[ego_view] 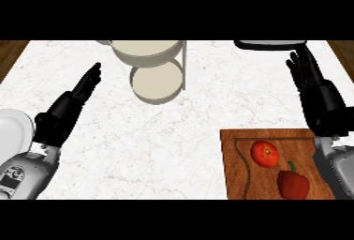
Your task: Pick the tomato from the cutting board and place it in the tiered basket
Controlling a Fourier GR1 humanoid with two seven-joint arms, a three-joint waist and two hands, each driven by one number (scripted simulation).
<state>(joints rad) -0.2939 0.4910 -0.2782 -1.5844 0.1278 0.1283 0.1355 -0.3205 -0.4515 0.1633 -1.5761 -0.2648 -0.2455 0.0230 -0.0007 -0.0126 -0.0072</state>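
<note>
One tomato (pixel 265 153) and one red pepper (pixel 294 183) lie on one cutting board (pixel 242 183) at five o'clock. One tiered basket (pixel 156 65) at twelve. Left hand (pixel 76 96) and right hand (pixel 314 89) both released, fingers straight.

Tomato (pixel 265 153) and pepper (pixel 293 184) on cutting board (pixel 242 178) at right, tiered basket (pixel 156 65) behind, perhaps plate (pixel 14 131) far left

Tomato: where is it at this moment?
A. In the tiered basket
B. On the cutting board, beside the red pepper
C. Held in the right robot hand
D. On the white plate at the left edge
B. The tomato lies on the cutting board just above the red pepper, with the right robot hand open and apart from it.
</note>
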